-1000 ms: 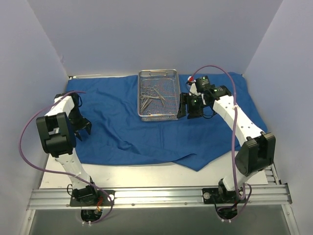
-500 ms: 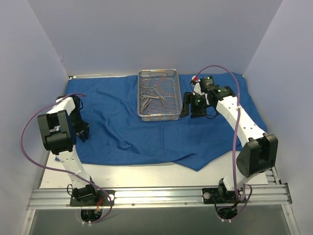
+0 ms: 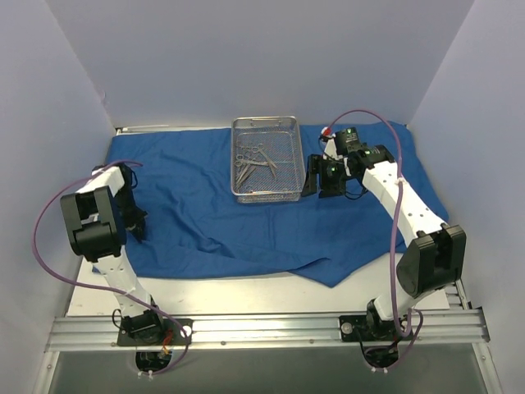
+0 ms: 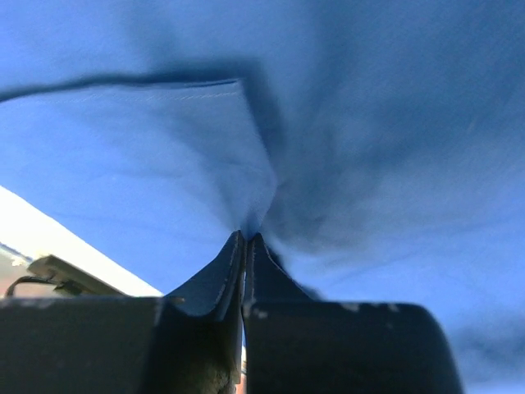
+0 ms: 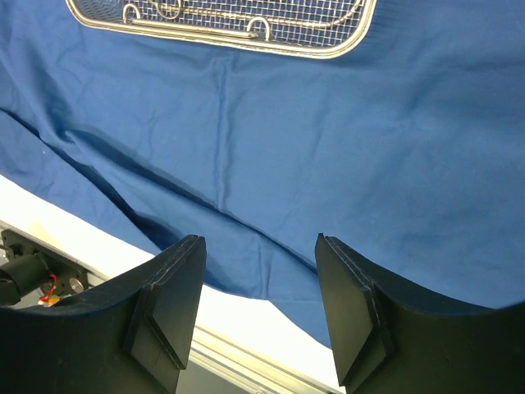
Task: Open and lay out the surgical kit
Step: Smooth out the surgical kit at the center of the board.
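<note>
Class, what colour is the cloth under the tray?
The cloth is royal blue; best in top external view.

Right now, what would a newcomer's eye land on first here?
The royal-blue cloth wrap spread across most of the table, with the silver wire-mesh tray sitting at its far middle and scissor-handled instruments piled inside. Next, the left gripper shut on a pinched fold of the cloth at its left edge, while the right gripper hovers open just right of the tray.
</note>
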You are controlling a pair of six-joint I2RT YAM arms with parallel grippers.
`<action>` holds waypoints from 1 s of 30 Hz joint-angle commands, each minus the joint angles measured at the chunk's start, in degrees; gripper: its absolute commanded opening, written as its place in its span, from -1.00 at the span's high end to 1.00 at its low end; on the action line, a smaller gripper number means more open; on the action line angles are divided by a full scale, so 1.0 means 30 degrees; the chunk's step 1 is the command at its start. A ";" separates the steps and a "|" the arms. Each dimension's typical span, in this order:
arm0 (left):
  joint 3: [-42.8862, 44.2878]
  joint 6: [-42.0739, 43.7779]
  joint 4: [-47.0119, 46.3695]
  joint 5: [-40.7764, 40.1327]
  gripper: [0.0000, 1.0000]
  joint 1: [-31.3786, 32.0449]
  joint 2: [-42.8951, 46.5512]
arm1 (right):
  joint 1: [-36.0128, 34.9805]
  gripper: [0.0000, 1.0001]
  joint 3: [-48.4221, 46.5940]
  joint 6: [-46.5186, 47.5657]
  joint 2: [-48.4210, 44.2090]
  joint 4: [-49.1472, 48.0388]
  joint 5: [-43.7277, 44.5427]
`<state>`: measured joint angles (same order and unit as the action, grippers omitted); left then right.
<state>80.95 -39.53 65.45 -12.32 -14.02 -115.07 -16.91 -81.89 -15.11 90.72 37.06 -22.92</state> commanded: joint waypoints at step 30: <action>-0.4424 0.0960 0.4901 -0.3276 0.95 -0.7807 1.5825 | -0.7840 -0.12 -0.0623 0.0701 -0.1323 0.1211 0.1309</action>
<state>67.37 -35.38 77.23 -18.68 -36.93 -69.08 -39.13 -82.11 -14.63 89.23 37.74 -21.58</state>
